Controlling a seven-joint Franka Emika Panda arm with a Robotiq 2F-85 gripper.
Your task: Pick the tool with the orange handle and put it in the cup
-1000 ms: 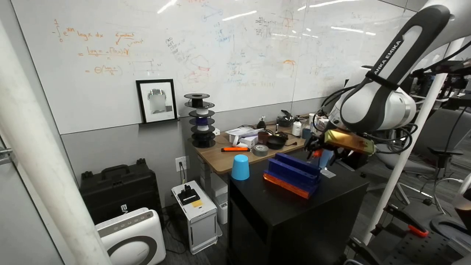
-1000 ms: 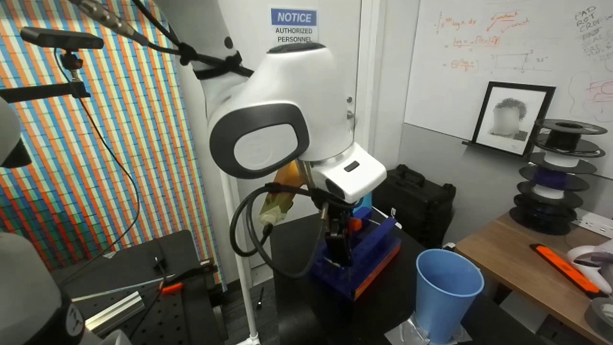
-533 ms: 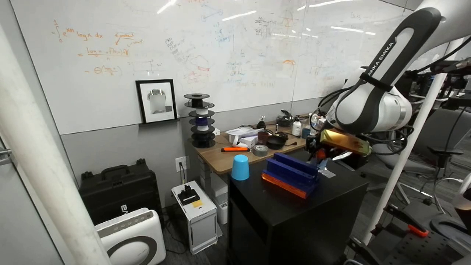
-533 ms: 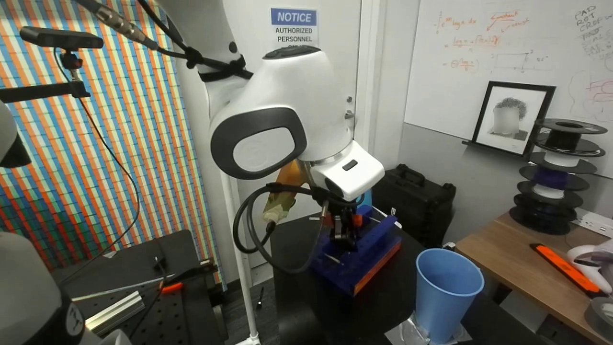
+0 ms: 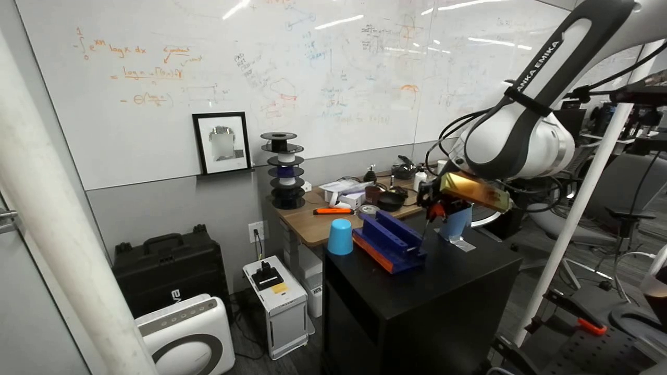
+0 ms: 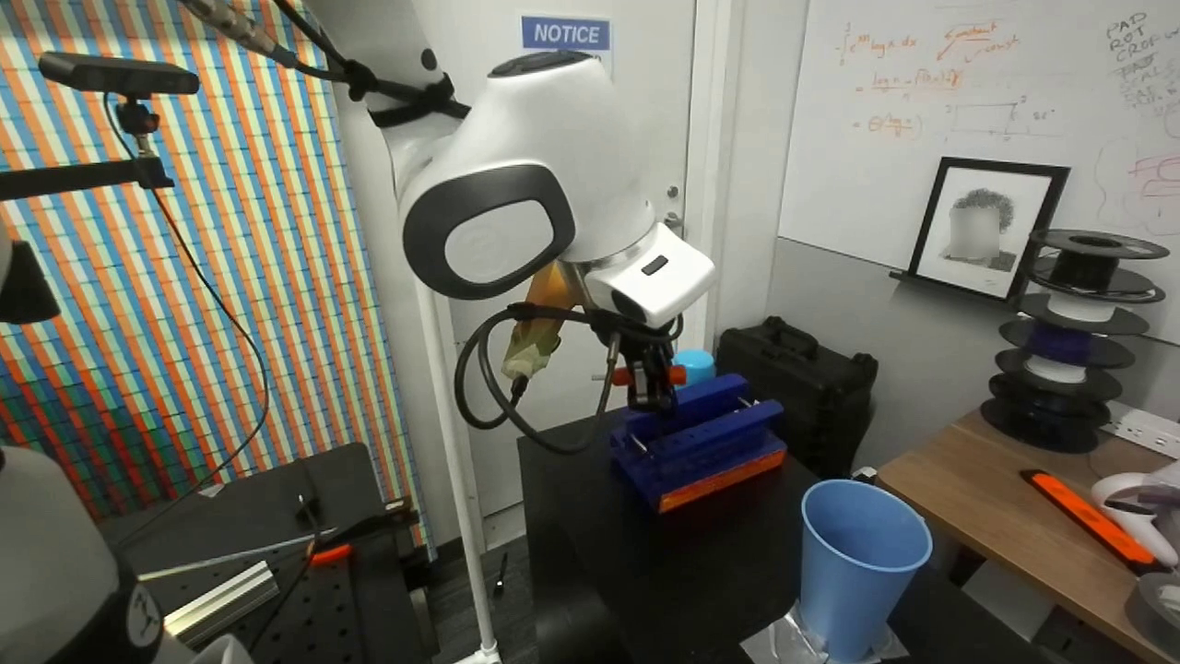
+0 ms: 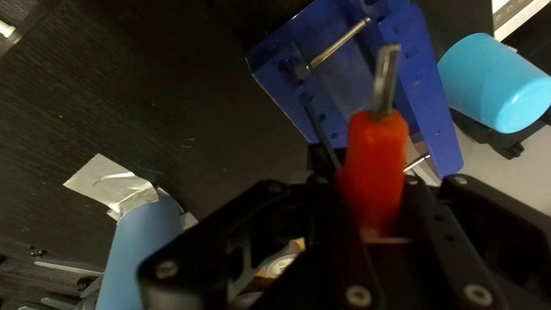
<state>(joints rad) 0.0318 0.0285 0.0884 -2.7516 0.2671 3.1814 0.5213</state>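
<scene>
So, cyan cup [image 5: 341, 237] upside down at the left corner of the black bench [image 5: 469, 271], as seen in an exterior view. Next to its right, blue rack [image 5: 388, 237] with an orange strip [image 5: 372, 251] along its side, between the cyan cup and the upright blue cup [image 5: 456, 224], nearer the bench's left corner than its right one. Can't tell if rack and cyan cup touch. Metal rods [image 7: 340, 43] cross the rack in the wrist view.

Then the gripper [image 7: 368, 185], pointing down above the bench by the rack's right end. Its fingers [image 7: 430, 211] are clamped on the orange-handled tool [image 7: 376, 159], one on each side of the handle, so the tool is held up off the bench top. Short metal stub [image 7: 386, 79] out of one end of the handle, thin dark shank [image 7: 320, 135] running down from it; shank tip is close to the rack, contact can't be told.

Right of that, blue cup stands near the back edge, toward the right corner, silver tape [image 5: 461, 244] at its base, partly hidden behind the gripper. Panda arm [image 5: 490, 143] comes in from the upper right, forearm slanting down and left, wrist bent so the gripper hangs, amber box [image 5: 475, 192] mounted at the wrist.
</scene>
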